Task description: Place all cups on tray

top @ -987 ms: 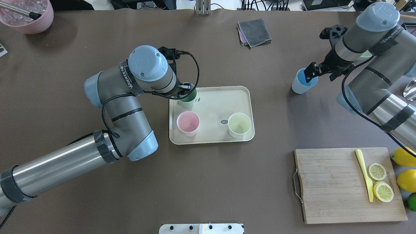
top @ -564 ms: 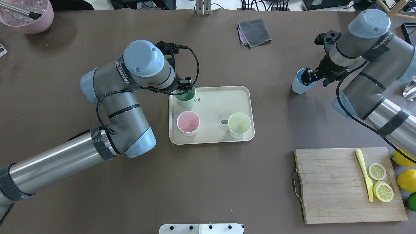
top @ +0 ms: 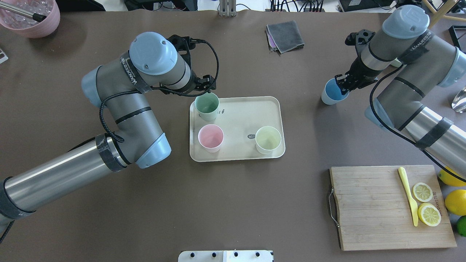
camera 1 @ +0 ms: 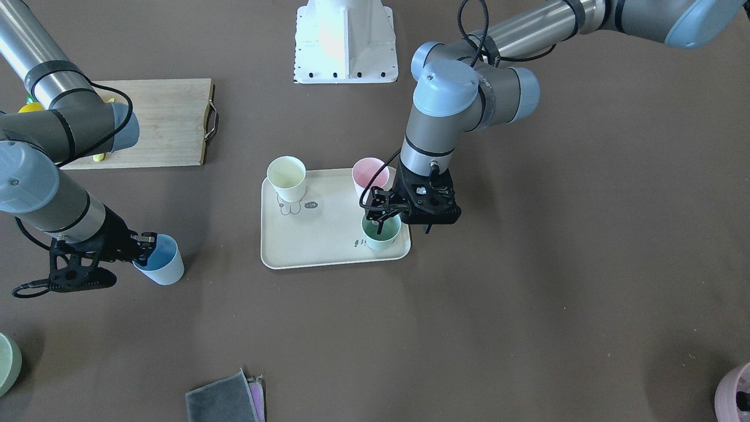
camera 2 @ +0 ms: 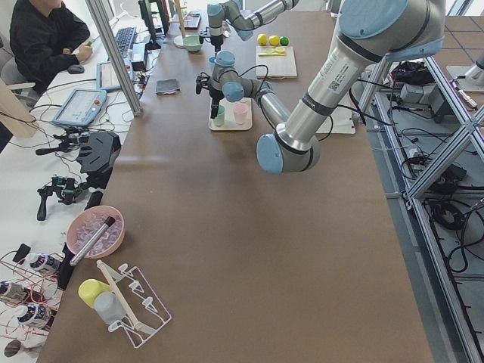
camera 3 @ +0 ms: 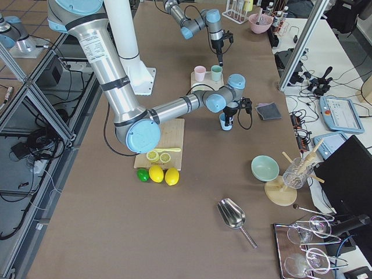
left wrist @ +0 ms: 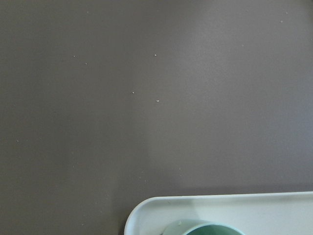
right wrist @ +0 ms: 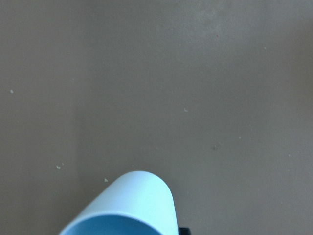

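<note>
Rim of light blue cup (camera 1: 164, 269) sits pinched by right hand (camera 1: 147, 240) front-on; overhead view hides that grip.

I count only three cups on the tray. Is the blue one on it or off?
Off. The blue cup is over bare table, apart from the tray, with the right fingers on its rim.

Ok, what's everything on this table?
yellow cup, pink cup, green cup: one each, pale, on the tray
blue cup: one, light blue, off the tray, robot's right
tray: one, cream, mid-table
cutting board: one, wooden, near right
lemon slices: two, yellow, on the board
knife: one, yellow, on the board
lemons: two, yellow, beside the board
cloth: one, grey, far side
bowl: one, pink, far left corner
left arm: jaws open above green cup
right arm: jaws shut on blue cup
</note>
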Robot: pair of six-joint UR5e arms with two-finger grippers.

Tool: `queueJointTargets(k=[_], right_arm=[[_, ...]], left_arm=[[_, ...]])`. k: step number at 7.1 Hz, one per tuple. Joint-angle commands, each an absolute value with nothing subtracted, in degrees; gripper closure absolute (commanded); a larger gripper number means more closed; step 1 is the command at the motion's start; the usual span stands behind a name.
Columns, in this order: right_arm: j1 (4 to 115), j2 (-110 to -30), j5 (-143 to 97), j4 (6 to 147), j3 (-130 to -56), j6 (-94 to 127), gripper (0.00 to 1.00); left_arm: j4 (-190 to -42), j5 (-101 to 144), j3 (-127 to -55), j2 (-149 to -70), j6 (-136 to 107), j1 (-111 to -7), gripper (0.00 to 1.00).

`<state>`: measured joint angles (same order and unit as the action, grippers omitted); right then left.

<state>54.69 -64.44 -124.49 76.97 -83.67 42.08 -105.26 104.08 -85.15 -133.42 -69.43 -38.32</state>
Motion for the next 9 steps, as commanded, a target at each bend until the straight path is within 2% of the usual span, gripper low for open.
queueJointTargets(k=[1,4,6,9], right_arm=[[55.7,-63.1,-125.2,77.1,-83.8,42.2,1.0],[52.8,-55.0,-126.9,77.2,-83.7,53.6,1.0],[47.5,-50.9,-125.7,77.3,-83.6,59.5,1.0],[43.2,-50.7,-123.0,76.9,-82.5,59.7,1.0]], left_arm=[[-105.3,105.0,-85.3,-133.2,-69.3,-39.8,0.03],[-105.3,112.5,-86.2,-129.0,-55.8,-47.3,0.03],[-106.1,114.5,-90.3,-122.4,-45.6,-50.8,0.03],[-106.2,114.4,-91.4,-119.7,-43.9,-52.2,0.02]])
